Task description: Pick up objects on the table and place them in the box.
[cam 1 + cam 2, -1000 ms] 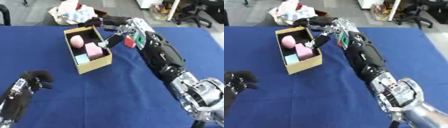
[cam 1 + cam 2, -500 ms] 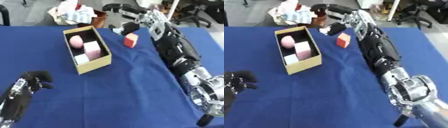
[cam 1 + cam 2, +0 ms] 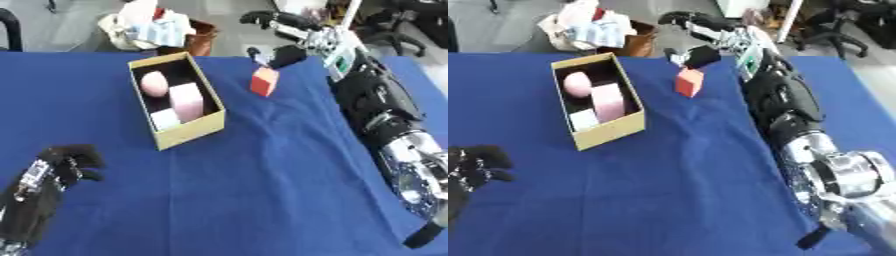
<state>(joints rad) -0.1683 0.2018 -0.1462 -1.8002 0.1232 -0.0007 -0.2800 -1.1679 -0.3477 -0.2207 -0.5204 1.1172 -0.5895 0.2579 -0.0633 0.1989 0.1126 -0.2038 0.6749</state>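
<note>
Left eye view shows the right hand (image 3: pixel 284 31) in the upper right of the frame, spread wide above the far edge of the blue table (image 3: pixel 262 190). Its fingers reach out toward the upper middle and its thumb hangs down just above the red block (image 3: pixel 264 81). Nothing is held; whether the thumb tip touches the block's top I cannot tell.

The red block stands just right of centre in the upper part of the frame, near the box (image 3: pixel 188 131) but apart from it. The cardboard box sits left of it, angled, already holding a pink egg-shaped object (image 3: pixel 154 83), a pale pink block (image 3: pixel 186 99) and a small light block (image 3: pixel 164 119).

The step in hand looks like the grasp of the red block. To do it well, the hand should drop so the block sits between thumb and fingers, then close across its two flat faces rather than its corners, since it could topple or skid on the cloth. The free space in the box seems to lie at its upper end, so the carry should end there.

The left hand (image 3: pixel 66 162) rests in the lower left, fingers curled, holding nothing.
</note>
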